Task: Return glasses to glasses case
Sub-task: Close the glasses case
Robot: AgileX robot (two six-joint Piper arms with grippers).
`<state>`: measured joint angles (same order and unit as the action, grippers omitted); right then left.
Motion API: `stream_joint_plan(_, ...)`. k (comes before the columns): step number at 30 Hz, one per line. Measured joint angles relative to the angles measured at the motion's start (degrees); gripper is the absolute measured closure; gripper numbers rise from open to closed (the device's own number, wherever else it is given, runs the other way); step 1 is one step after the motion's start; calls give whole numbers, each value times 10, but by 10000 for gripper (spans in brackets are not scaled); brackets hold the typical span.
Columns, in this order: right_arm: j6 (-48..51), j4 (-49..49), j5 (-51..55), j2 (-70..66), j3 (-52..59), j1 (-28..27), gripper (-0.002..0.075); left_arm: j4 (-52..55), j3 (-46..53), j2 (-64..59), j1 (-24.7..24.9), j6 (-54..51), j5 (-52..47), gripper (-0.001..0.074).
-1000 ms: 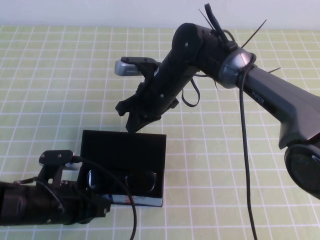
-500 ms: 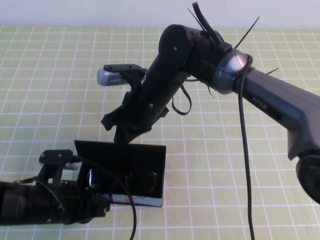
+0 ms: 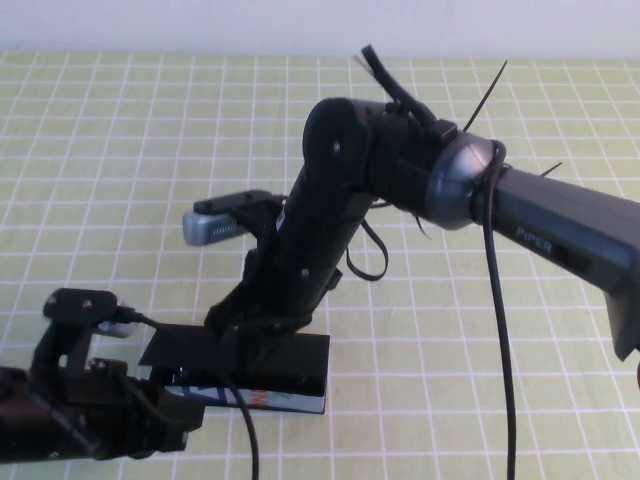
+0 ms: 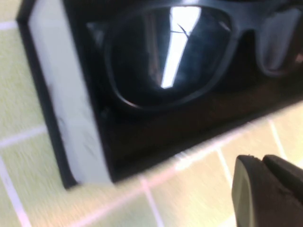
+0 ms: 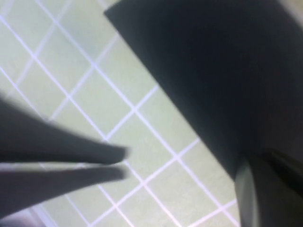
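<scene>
The black glasses case [image 3: 285, 362] lies near the table's front, its blue and white front edge [image 3: 262, 400] showing. Its lid [image 3: 180, 348] is tipped down almost flat over the box. My right gripper [image 3: 235, 325] is shut and rests on the lid; in the right wrist view [image 5: 265, 163] it lies against the lid's dark surface [image 5: 213, 71]. The black glasses [image 4: 165, 56] lie inside the case [image 4: 61, 94], seen only in the left wrist view. My left gripper [image 3: 165, 420] is shut and empty at the case's front left corner, beside it [image 4: 262, 163].
The table has a green cloth with a white grid [image 3: 120, 130]. The right arm [image 3: 540, 220] reaches in from the right over the middle. The right wrist camera housing [image 3: 215, 225] sticks out left above the case. A black cable [image 3: 495, 350] hangs down right of the case.
My right gripper has come toward the front, pushing the lid from upright to nearly flat. The glasses no longer show from above. My left arm has drawn back slightly left.
</scene>
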<state>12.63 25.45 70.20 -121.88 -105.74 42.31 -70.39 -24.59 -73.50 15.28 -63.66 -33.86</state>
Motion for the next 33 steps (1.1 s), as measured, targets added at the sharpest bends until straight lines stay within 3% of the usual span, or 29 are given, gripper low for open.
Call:
stream_joint_plan(8, 1, -8, -1, 0, 45, 4, 737, 115, 2, 216, 0, 123, -42, 739)
stream_joint_plan(24, 2, -16, -3, -5, 48, 5, 737, 143, 5, 541, 0, 130, -15, 739)
stream_joint_plan(33, -10, -18, -3, 88, 54, 19, 737, 316, 10, 655, 0, 214, 69, 739)
